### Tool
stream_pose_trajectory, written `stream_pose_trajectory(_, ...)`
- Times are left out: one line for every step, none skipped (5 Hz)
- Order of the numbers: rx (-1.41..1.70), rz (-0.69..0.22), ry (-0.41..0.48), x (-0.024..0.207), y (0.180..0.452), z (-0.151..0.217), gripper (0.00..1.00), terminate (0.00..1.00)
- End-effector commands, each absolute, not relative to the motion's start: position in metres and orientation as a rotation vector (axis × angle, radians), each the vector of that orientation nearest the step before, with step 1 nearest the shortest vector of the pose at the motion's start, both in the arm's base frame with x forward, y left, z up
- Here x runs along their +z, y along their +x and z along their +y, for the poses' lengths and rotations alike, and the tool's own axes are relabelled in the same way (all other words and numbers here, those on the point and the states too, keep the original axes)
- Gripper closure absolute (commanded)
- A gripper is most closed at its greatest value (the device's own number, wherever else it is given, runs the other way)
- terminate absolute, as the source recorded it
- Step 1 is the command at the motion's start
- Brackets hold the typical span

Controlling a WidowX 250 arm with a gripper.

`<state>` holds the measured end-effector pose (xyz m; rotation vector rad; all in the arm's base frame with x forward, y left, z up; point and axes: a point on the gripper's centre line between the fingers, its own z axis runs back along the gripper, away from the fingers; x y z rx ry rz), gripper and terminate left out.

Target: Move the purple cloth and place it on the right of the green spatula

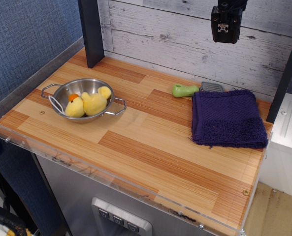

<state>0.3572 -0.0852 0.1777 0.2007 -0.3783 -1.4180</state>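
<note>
Purple cloth lies well below tool.

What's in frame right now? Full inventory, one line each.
purple cloth: 1, dark purple, folded, lying flat at the right end of the counter
green spatula: 1, light-green handle and grey blade, at the back by the wall, its blade at the cloth's far edge
steel bowl: 1, silver with two wire handles, left side of the counter
plush duck: 1, yellow with an orange beak, inside the bowl
wooden counter: 1, striped brown planks with a clear front edge
dark posts: 2, black, standing at the back left and at the right
end effector: 1, black, high above the cloth near the wall, holding nothing; open or shut not discernible
</note>
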Motion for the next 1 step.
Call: stream_pose_trajectory(-1.417,-0.434,0.23,0.1973,0.3503,-0.0879,0.0,1.0)
